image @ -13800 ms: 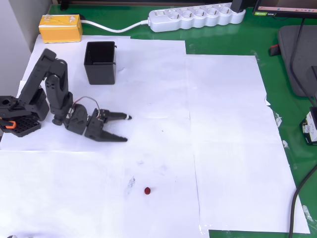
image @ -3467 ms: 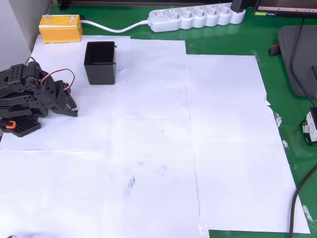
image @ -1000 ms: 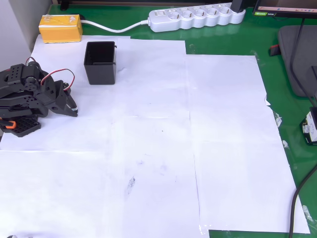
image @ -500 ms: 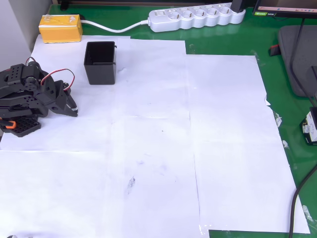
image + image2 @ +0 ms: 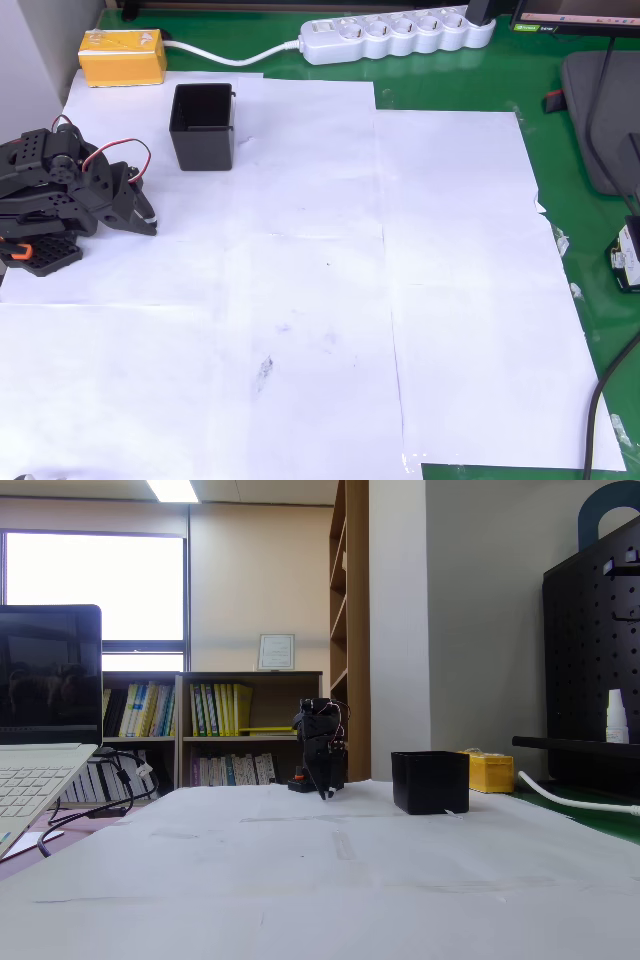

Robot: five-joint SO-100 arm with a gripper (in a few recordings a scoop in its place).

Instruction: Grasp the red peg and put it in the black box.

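Overhead view: the arm is folded at the left edge of the frame, and the gripper [image 5: 146, 222] points to the lower right, its tips pressed together with nothing between them. The black box [image 5: 203, 126] stands upright in the upper left, just above and right of the gripper, apart from it. Its inside is dark, so I cannot tell if the red peg is in there. The yellow block [image 5: 122, 56] is at the top left corner, near the white power strip [image 5: 398, 34]. White paper sheets [image 5: 330, 300] cover the green table [image 5: 590, 250].

Fixed view: box [image 5: 430, 782] is right of centre, arm behind it to the left, w/ gripper [image 5: 322, 790] pointing down.
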